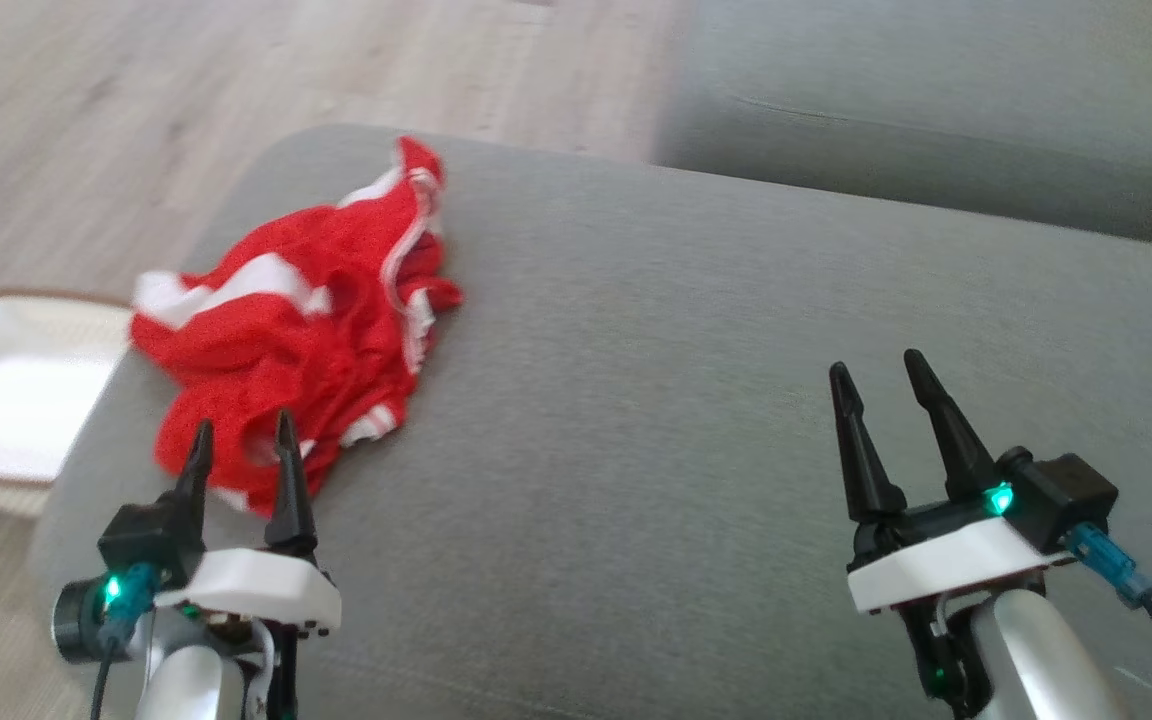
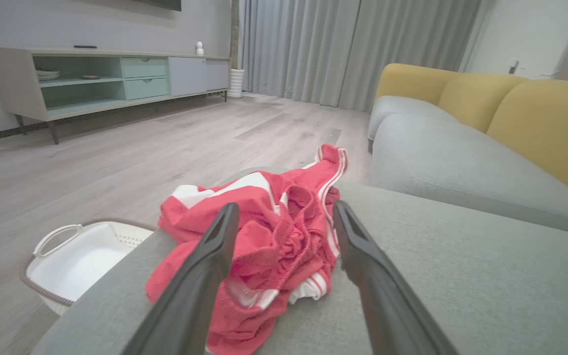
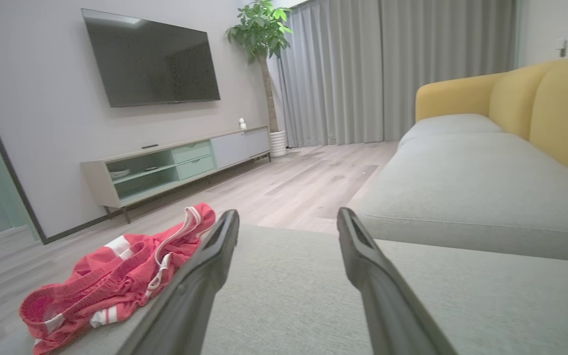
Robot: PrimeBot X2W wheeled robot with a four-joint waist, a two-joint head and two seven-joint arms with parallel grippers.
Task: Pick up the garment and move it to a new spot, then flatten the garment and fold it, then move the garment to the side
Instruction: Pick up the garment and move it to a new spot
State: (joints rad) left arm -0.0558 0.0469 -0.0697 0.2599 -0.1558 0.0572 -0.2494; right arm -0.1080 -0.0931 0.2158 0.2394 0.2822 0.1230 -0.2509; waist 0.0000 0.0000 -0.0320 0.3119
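Grey sofa seat [image 1: 696,400] underneath both hands. Red garment [image 1: 286,330] crumpled in a heap, white stripes and trim, mesh-like fabric, lying just ahead of left hand [image 1: 244,428]; contact unclear. Left hand fingers apart, nothing held. Right hand [image 1: 877,366] fingers apart, empty, garment well off to its left. White basket [image 1: 6,400] on floor [image 1: 86,120], left of left hand.

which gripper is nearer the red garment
Left. The left gripper is at the near edge of the red garment, overlapping it; the right gripper is well off to its right, over the grey cushion.
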